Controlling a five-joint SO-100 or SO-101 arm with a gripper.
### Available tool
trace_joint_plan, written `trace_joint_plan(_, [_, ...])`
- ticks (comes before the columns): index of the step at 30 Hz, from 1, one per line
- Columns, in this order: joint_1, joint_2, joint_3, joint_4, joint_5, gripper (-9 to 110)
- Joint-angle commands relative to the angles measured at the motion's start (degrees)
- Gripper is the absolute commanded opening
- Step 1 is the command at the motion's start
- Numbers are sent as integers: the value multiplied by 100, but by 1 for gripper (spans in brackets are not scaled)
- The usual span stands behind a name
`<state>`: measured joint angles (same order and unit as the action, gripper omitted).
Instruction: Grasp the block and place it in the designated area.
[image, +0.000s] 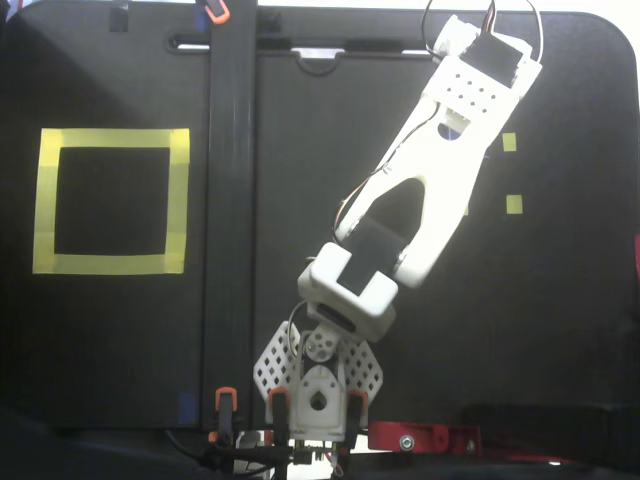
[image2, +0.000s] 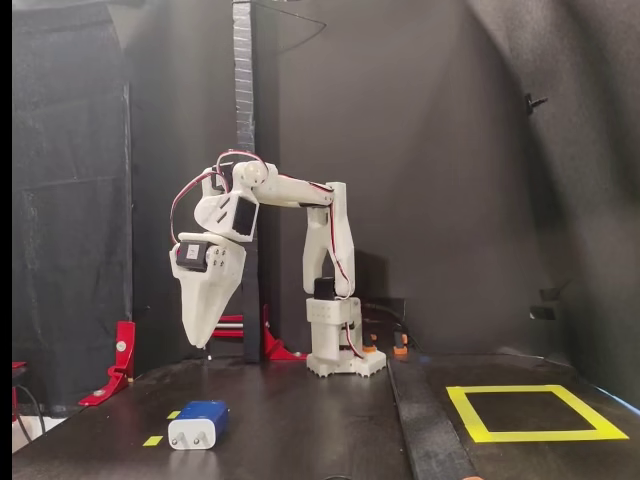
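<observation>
The dark-blue block (image2: 198, 422) lies on the black table at the front left of a fixed view, its white end facing the camera. My gripper (image2: 203, 341) points down at a slight tilt, hanging well above the block and slightly behind it; its fingers look closed into one wedge and hold nothing. In the top-down fixed view the arm (image: 440, 170) reaches to the upper right and covers the block, with only a blue sliver (image: 452, 131) showing through it. The designated area, a yellow tape frame (image: 110, 264), is far left there and at the right front in the side view (image2: 470, 410).
Small yellow tape squares (image: 514, 204) lie near the block, and one (image2: 152, 440) shows beside it in the side view. A raised black strip (image: 228, 220) runs across the table between arm and frame. A red clamp (image2: 118, 360) stands at the left edge.
</observation>
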<state>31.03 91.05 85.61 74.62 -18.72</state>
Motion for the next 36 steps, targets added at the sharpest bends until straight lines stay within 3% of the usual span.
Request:
trace_joint_plan(1, [53, 18, -246, 114, -308, 0])
trace_joint_plan(5, [70, 18, -246, 255, -1459, 0])
trace_joint_plan(18, [35, 9, -237, 79, -6935, 0])
trace_joint_plan(24, [-9, 9, -237, 88, -8745, 0])
trace_joint_plan(36, [-105, 26, -246, 492, -10354, 0])
